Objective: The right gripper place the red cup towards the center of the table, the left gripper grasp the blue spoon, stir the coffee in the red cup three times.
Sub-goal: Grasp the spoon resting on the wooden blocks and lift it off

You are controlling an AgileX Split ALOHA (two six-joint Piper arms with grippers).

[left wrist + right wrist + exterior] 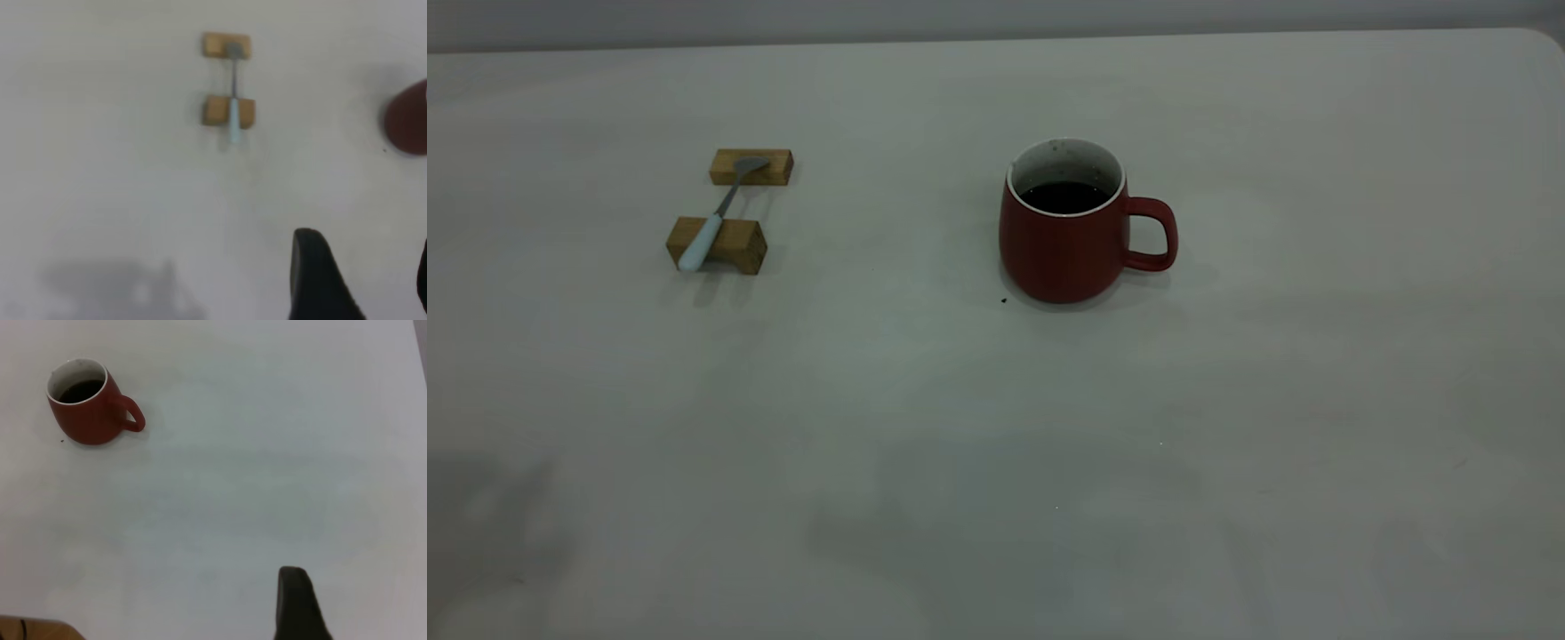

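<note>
Bare table (pixel 996 498) is seen nearest the camera, off-white, rounded corner at far right. Red cup (pixel 1063 233) is set upright around mid-table, toward the far edge, handle pointed to the right edge, coffee (pixel 1064 196) inside. Two wooden blocks (pixel 718 244) are placed toward the left edge, bridged by blue spoon (pixel 716 216), handle overhanging the near block. Left gripper (pixel 360 280) is held well apart from the spoon, jaws spread. Right gripper: only one dark finger (pixel 299 607) shown, jaw state cannot be told.
</note>
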